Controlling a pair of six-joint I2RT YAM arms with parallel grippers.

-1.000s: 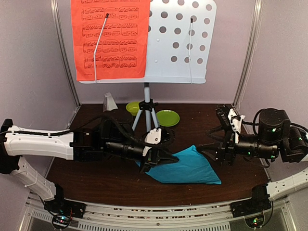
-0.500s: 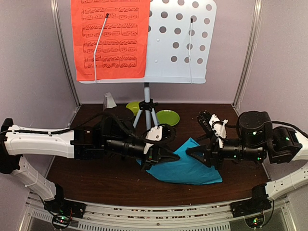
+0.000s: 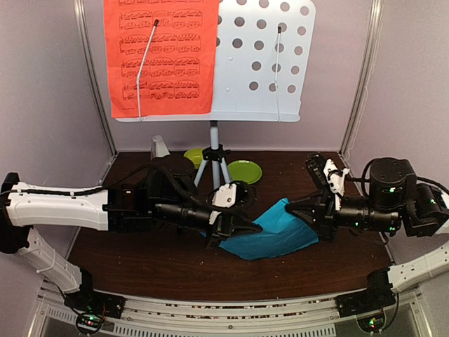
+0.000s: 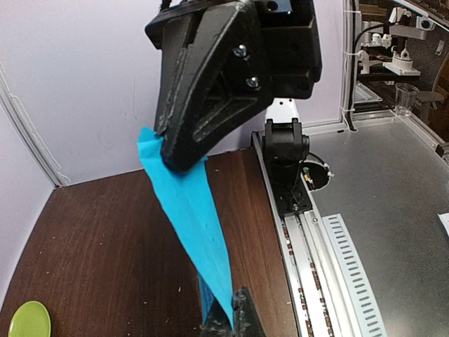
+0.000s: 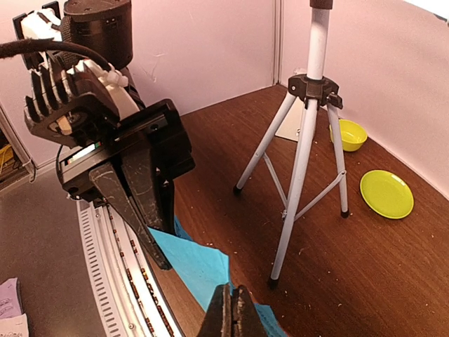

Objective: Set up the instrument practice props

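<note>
Metronome (image 3: pixel 161 149): small whitish pyramid at the back left of the table (image 3: pixel 140 260), beside the stand's foot. It looks already set out, well clear of the arms.
Red music sheet (image 3: pixel 161 56): flat on the left half of the desk, pinned by a wire page-holder (image 3: pixel 145 67) so it cannot slide off.
Tripod (image 3: pixel 212 161): grey legs spread under the desk, carrying it upright. The lime-green bowl (image 3: pixel 193 156) and lime-green plate (image 3: pixel 245 171) lie just behind it and are not part of the job.
Left gripper (image 3: pixel 223 232): clenched on the near-left corner of the blue music sheet (image 3: pixel 270 232), which is lifted off the table.
Blue music sheet, position: hanging low between the two arms in front of the tripod, sagging in the middle. The two-ended hold probably keeps the limp paper spread for carrying.
Music-stand desk (image 3: pixel 266 63): its perforated right half is bare, with a second wire holder (image 3: pixel 278 70) in place. This is likely where the blue sheet goes.
Right gripper (image 3: pixel 313 214): pinched shut on the sheet's right edge, as the left wrist view shows.
</note>
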